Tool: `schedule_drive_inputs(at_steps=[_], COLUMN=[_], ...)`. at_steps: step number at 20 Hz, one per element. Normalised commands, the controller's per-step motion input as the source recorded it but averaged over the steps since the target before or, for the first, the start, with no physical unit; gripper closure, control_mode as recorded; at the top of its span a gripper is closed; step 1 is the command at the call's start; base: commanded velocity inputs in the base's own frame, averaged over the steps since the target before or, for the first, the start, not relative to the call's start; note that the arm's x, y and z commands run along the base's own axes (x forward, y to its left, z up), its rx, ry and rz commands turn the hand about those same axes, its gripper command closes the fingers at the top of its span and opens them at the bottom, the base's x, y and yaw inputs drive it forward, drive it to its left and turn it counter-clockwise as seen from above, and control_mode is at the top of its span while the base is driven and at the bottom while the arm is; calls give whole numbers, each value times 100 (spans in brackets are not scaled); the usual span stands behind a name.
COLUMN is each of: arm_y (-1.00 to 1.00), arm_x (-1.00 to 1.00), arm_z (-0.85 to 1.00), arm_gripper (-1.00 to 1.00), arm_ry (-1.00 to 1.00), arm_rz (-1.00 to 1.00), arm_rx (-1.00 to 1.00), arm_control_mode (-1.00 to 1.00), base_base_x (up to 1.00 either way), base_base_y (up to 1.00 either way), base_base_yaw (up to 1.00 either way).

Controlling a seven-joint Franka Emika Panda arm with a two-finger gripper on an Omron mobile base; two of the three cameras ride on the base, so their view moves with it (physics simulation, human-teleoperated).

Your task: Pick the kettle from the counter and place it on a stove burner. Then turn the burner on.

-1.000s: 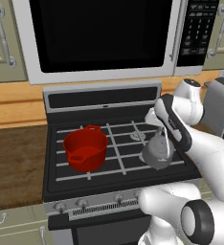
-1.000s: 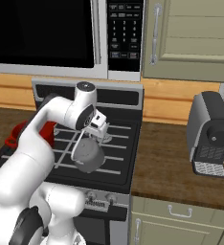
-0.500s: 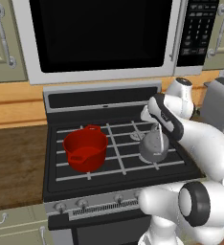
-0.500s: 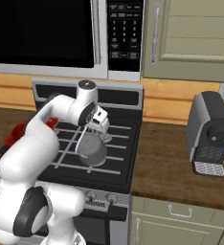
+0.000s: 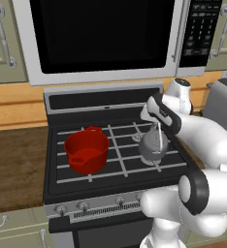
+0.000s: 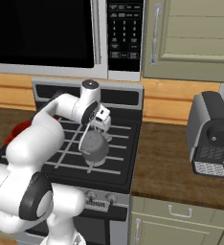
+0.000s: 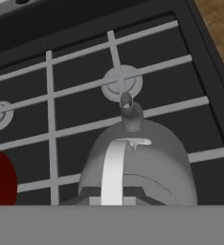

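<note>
The dull-grey kettle (image 5: pixel 153 148) hangs by its thin arched handle from my gripper (image 5: pixel 157 129), which is shut on that handle. It is low over the right half of the black cooktop, and I cannot tell whether its base touches the grate. In the right base view the kettle (image 6: pixel 95 146) sits under the gripper (image 6: pixel 95 126). The hand view looks down on the kettle (image 7: pixel 147 162); its spout points at a round stove burner (image 7: pixel 122 82) just beyond it. The brown counter (image 5: pixel 13 164) flanks the stove.
A red two-handled pot (image 5: pixel 86 150) covers the front left burner. A row of knobs (image 5: pixel 120 200) lines the stove's front panel. A microwave (image 5: pixel 101 34) hangs above. A grey coffee machine (image 6: pixel 212 134) stands on the right counter (image 6: pixel 181 158).
The gripper has carried the kettle a short way toward the back of the cooktop. The arm's elbow has swung with it. The red pot has stayed put.
</note>
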Motion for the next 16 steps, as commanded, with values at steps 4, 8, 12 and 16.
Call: schedule_drive_inputs(at_steps=[4, 8, 12, 16], arm_y=[0, 0, 0, 3], arm_x=[0, 0, 0, 0], arm_z=[-48, -35, -14, -1], arm_gripper=[100, 100, 100, 100], arm_ry=[-5, -4, -3, -2], arm_rz=[0, 0, 0, 11], arm_rx=[0, 0, 0, 0], arm_control_mode=[-100, -100, -100, -100], base_base_x=[0, 0, 0, 0], base_base_y=[0, 0, 0, 0], base_base_yaw=[0, 0, 0, 0])
